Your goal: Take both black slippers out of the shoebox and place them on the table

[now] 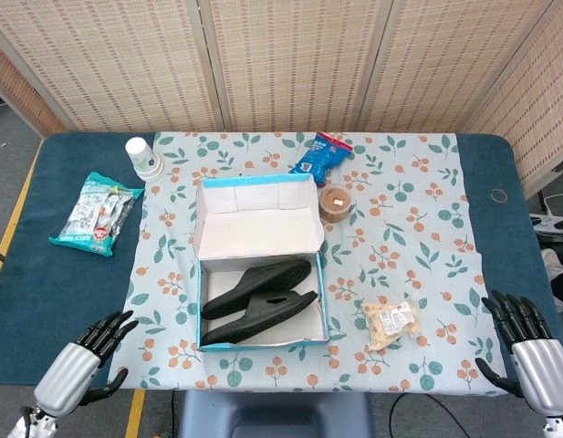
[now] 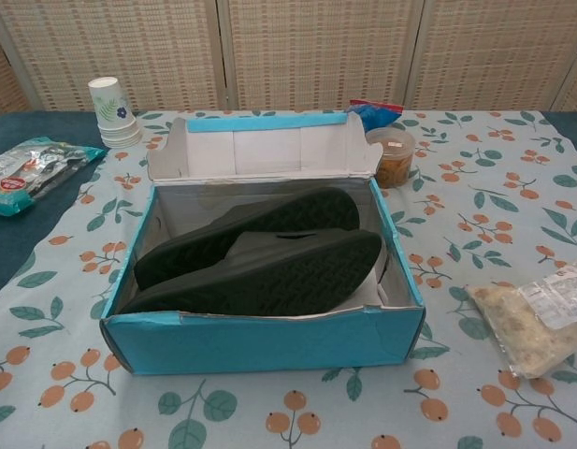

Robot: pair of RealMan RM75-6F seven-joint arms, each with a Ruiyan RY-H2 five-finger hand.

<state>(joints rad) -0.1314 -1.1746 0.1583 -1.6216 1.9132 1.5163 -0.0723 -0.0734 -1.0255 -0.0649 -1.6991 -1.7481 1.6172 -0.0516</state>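
An open blue shoebox (image 1: 260,339) (image 2: 269,340) stands mid-table with its lid folded back. Two black slippers lie on their sides inside it, one (image 1: 259,282) (image 2: 260,223) behind the other (image 1: 263,315) (image 2: 269,273). My left hand (image 1: 85,356) hovers at the table's near-left edge, fingers spread and empty, well left of the box. My right hand (image 1: 523,342) hovers at the near-right edge, also spread and empty. Neither hand shows in the chest view.
A stack of paper cups (image 1: 143,157) and a teal snack bag (image 1: 98,212) lie at the left. A blue packet (image 1: 321,156) and a brown lidded tub (image 1: 335,202) sit behind the box. A clear food bag (image 1: 391,323) lies right of it. A rubber band (image 1: 498,194) rests far right.
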